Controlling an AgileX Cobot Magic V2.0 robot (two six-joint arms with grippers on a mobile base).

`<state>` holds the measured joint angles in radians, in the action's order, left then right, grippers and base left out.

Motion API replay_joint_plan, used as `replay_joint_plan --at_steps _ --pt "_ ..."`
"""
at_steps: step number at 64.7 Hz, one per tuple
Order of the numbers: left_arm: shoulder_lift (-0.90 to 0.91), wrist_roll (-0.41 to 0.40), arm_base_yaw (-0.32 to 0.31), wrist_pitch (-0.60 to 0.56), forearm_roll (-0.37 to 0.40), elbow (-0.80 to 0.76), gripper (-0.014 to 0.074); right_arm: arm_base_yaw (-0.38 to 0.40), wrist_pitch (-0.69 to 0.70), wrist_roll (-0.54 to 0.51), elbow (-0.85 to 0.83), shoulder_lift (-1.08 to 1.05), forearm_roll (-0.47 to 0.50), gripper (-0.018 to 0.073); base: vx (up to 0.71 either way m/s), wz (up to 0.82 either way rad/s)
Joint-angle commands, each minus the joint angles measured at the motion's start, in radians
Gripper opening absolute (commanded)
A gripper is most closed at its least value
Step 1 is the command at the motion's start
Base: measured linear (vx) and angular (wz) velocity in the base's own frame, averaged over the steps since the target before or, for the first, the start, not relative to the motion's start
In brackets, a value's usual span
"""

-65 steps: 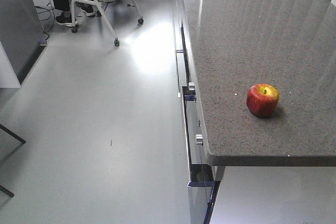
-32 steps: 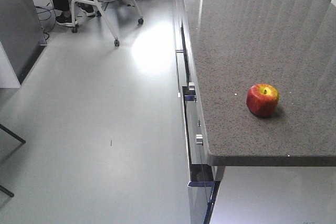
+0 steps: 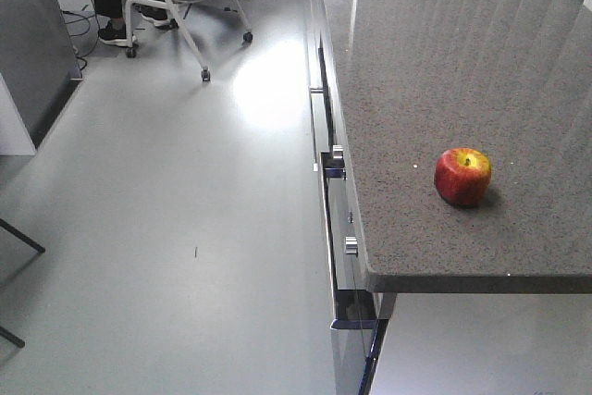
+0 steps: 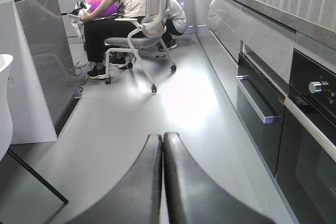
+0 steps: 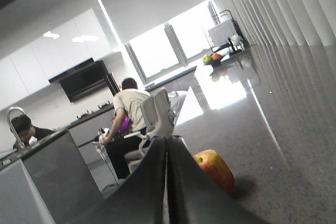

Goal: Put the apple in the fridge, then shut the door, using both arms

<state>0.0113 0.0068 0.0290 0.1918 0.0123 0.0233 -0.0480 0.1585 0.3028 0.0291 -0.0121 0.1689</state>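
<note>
Red apple [image 3: 462, 176], right of centre in the front view, is shown unmoved on the grey surface [image 3: 435, 62] since a second ago, while the left end effector [image 4: 162, 137] and right end effector [image 5: 167, 140] are seen closed and empty, so grasping is judged not yet begun.

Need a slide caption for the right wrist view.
Shut right hand in the foreground, the red apple resting untouched on the grey counter just beyond it.

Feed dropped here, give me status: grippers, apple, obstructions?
Left gripper shut, empty, above floor. Right gripper shut, empty, well above countertop height, short of its near edge. Apple on countertop, untouched. No obstruction seen.
</note>
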Motion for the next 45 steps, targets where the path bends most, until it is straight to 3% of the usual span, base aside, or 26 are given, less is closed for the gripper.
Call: replay_joint_plan --at_steps 1,13,26,37,45 --pt "0.015 0.000 -0.008 -0.068 0.010 -0.017 -0.0006 0.000 0.110 0.013 -0.027 -0.012 0.000 -0.0006 0.00 0.00" --pt "0.015 0.000 -0.008 -0.068 0.010 -0.017 -0.0006 0.000 -0.006 0.008 -0.118 -0.010 -0.017 -0.0006 0.00 0.00" --pt "0.015 0.000 -0.008 -0.068 0.010 -0.017 -0.0006 0.000 -0.315 -0.020 -0.333 0.035 -0.128 -0.0006 0.00 0.00" --pt "0.015 0.000 -0.008 -0.068 0.010 -0.017 -0.0006 0.000 -0.572 -0.162 -0.527 0.162 -0.133 -0.0006 0.00 0.00" --pt "0.015 0.000 -0.008 -0.068 0.010 -0.017 -0.0006 0.000 -0.589 -0.228 -0.615 0.234 -0.129 -0.0006 0.00 0.00"
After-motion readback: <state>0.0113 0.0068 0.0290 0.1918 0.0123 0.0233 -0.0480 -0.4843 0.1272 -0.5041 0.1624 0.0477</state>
